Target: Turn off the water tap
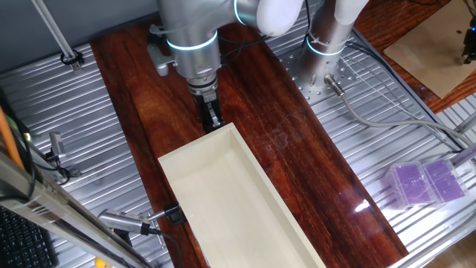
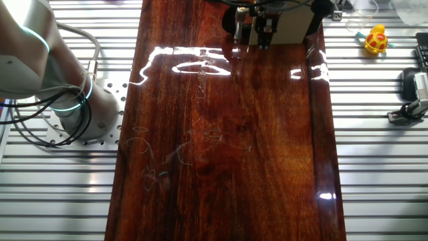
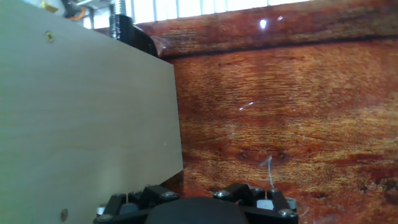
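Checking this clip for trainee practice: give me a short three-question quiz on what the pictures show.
1. True or false: the gripper is inside the cream box.
2. What does the cream box stand on? A. wooden board B. bare metal slats C. cloth
3. Fill in: the toy duck lying off the board is ____ in colour.
Key: 1 false, it is outside the box's end wall; 2 A; 3 yellow.

A glossy, dark reddish-brown wooden tabletop (image 2: 234,147) runs lengthwise over a ribbed, silver aluminium bench surface (image 2: 381,181). Bright overhead light glares in white streaks on the varnish (image 2: 194,60). Past the bench's far corner lies another reddish-brown wooden board (image 1: 416,37).
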Available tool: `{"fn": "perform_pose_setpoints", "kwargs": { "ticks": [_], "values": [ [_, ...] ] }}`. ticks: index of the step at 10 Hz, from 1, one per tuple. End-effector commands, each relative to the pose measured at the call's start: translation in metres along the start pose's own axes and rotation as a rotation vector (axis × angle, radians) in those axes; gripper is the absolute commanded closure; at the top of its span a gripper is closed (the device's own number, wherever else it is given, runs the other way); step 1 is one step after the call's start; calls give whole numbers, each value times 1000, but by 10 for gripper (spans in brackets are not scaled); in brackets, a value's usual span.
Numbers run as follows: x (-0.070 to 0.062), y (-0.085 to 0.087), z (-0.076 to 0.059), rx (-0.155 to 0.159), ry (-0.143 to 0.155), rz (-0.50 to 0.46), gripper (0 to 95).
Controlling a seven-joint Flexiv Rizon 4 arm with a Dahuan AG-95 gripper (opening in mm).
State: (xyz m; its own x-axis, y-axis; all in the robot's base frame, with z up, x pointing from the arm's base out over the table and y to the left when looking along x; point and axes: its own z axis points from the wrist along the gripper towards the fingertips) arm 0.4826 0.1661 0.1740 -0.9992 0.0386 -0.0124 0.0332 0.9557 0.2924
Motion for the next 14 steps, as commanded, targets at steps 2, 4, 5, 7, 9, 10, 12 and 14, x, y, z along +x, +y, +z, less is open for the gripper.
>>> {"fn": "perform_pose_setpoints", "kwargs": {
  "ticks": [2, 4, 5, 7, 9, 10, 12, 14],
  "values": [
    [2, 2, -2, -16, 3, 5, 190],
    [4, 2, 0, -21, 1, 3, 190],
    [4, 3, 3, -24, 0, 5, 190],
    [3, 6, 7, -26, -2, 10, 190],
    [1, 8, 10, -25, -4, 13, 190],
    [0, 9, 12, -26, -5, 14, 190],
    [-1, 11, 14, -27, -7, 11, 190],
    [-1, 12, 16, -28, -6, 8, 190]
  ]
}}
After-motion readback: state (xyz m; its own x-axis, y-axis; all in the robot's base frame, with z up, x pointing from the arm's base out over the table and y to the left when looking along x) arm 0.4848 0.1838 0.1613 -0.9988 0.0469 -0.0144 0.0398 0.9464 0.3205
